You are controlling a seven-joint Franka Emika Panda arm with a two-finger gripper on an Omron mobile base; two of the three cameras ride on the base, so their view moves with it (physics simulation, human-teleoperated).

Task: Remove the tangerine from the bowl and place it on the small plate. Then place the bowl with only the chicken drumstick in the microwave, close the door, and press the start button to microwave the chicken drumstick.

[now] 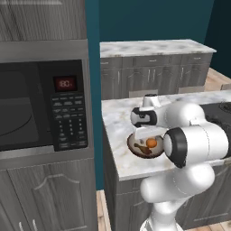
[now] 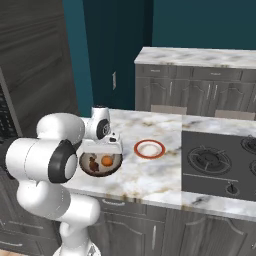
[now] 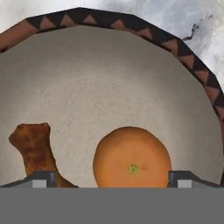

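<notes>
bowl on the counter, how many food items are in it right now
2. The tangerine sits in the bowl between the open fingers; the chicken drumstick lies beside it, partly behind one fingertip. Nothing else shows inside.

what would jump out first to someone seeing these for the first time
The bright tangerine in the bowl, beside the chicken drumstick, with the open gripper straddling it from above. Then the small plate on the counter right of the bowl, and the microwave at left.
</notes>
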